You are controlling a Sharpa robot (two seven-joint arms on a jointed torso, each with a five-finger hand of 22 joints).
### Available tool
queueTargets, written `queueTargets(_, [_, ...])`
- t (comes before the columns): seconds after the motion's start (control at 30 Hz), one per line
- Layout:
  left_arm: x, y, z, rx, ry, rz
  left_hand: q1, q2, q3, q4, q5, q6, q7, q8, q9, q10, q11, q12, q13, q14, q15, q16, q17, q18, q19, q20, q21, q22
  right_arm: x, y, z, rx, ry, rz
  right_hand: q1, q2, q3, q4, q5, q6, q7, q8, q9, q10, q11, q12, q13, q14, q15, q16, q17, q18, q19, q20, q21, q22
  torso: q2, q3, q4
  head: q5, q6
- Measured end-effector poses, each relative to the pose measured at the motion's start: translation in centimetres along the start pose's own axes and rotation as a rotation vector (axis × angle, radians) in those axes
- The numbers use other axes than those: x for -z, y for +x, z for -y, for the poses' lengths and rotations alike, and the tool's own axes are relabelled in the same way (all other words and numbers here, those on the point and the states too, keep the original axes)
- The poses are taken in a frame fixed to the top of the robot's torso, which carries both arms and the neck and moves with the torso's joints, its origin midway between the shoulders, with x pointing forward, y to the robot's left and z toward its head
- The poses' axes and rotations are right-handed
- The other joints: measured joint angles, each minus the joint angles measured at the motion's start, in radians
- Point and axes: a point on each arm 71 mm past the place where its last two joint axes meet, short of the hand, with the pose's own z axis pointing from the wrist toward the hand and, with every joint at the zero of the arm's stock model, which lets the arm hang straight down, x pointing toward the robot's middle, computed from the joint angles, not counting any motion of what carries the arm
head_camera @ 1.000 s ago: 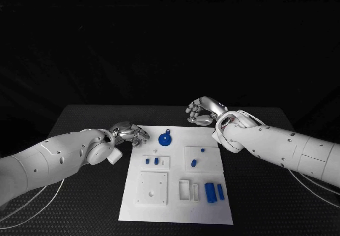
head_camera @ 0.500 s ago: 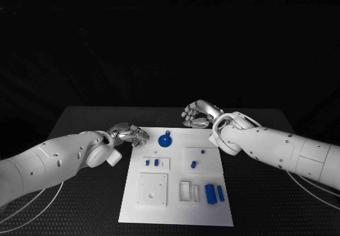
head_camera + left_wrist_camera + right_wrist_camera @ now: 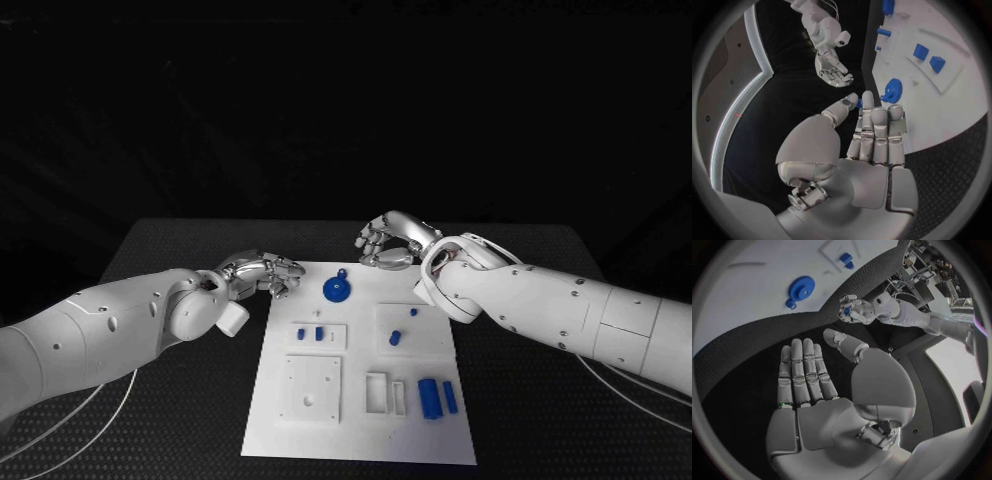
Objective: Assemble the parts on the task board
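Board [image 3: 361,400] lay mid-bench [image 3: 173,240], carrying blue parts: a round gear [image 3: 336,289] near its far edge and blocks [image 3: 436,396] near its front right. Left hand [image 3: 264,273], at the board's far left corner, pinched a small blue part [image 3: 846,311] between thumb and fingertips. Right hand [image 3: 392,241] hovered beyond the far edge, fingers apart, holding nothing.

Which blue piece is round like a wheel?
The blue gear at the far end of the task board, between the two hands. It is a round disc; the other blue parts are small blocks and pegs.
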Motion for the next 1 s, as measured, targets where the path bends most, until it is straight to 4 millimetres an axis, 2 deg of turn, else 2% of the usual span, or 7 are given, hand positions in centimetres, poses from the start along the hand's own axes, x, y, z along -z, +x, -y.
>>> queueTargets(0.37, [0.2, 0.3, 0.0, 0.127, 0.002, -0.060, -0.008, 0.008, 0.000, 0.000, 0.000, 0.000, 0.004, 0.000, 0.000, 0.000, 0.000, -0.002, 0.005, -0.013, 0.001, -0.004, -0.007, -0.001, -0.014, 0.004, -0.004, 0.000, -0.1, 0.7, -0.7, 0.003, -0.022, -0.021, 0.004, 0.004, -0.004, -0.004, -0.011, 0.003, -0.003, 0.000, -0.001, 0.007, 0.000, 0.005, -0.003, 0.000, 0.000, 0.005, -0.001, 0.000, 0.007, 0.000, -0.004, 0.003, 0.000, 0.0006, 0.0019, -0.005, 0.001])
queueTargets(0.63, [0.2, 0.3, -0.1, 0.152, -0.007, -0.075, -0.008, 0.008, -0.001, 0.001, 0.004, 0.004, 0.008, 0.000, 0.000, 0.009, 0.002, -0.002, 0.010, -0.013, 0.002, -0.004, -0.011, -0.001, -0.017, 0.007, -0.004, 0.000, -0.4, 1.3, -1.8, -0.006, -0.058, -0.031, 0.009, 0.009, -0.005, -0.005, -0.015, 0.008, -0.008, 0.004, -0.001, 0.011, -0.003, 0.009, -0.005, 0.000, 0.000, 0.009, -0.002, 0.000, 0.007, 0.000, -0.008, 0.006, 0.000, 0.0010, 0.0005, -0.003, 0.002])
queueTargets(0.83, [0.2, 0.9, 0.0, 0.164, -0.011, -0.113, -0.008, 0.008, 0.001, -0.003, 0.004, 0.001, 0.012, 0.000, 0.000, 0.009, 0.002, -0.002, 0.010, -0.020, 0.002, -0.004, -0.013, -0.002, -0.019, 0.005, -0.004, 0.000, -0.5, 1.6, -2.5, -0.014, -0.088, -0.033, 0.017, 0.017, -0.011, -0.011, -0.062, 0.011, -0.011, 0.004, -0.003, 0.023, -0.009, 0.025, -0.006, 0.013, -0.008, 0.024, -0.002, 0.000, 0.029, 0.000, -0.008, 0.012, 0.000, 0.0010, 0.0012, -0.005, 0.004])
queueTargets(0.93, [0.2, 1.1, 0.0, 0.167, -0.012, -0.131, -0.008, 0.008, 0.002, -0.004, 0.004, 0.001, 0.012, 0.000, 0.000, 0.009, 0.002, -0.002, 0.011, -0.020, 0.002, -0.004, -0.014, -0.006, -0.021, 0.004, -0.004, 0.000, -0.5, 1.8, -3.0, -0.019, -0.106, -0.035, 0.022, 0.022, -0.011, -0.011, -0.103, 0.018, -0.011, 0.009, -0.006, 0.038, -0.017, 0.040, -0.006, 0.027, -0.015, 0.036, 0.000, 0.000, 0.049, -0.002, -0.008, 0.012, 0.000, 0.0007, 0.0012, -0.004, 0.007])
queueTargets(1.0, [0.2, 1.2, 0.0, 0.170, -0.013, -0.146, -0.008, 0.008, 0.001, -0.004, 0.004, 0.001, 0.012, 0.000, 0.000, 0.009, 0.002, -0.002, 0.011, -0.020, 0.002, -0.004, -0.014, -0.006, -0.021, 0.004, -0.008, 0.000, -0.5, 1.9, -3.3, -0.023, -0.119, -0.036, 0.030, 0.030, -0.011, -0.011, -0.147, 0.024, -0.013, 0.009, -0.006, 0.056, -0.027, 0.060, 0.003, 0.045, -0.023, 0.055, 0.009, 0.000, 0.071, -0.002, -0.008, 0.012, 0.000, 0.0007, 0.0011, -0.003, 0.007])
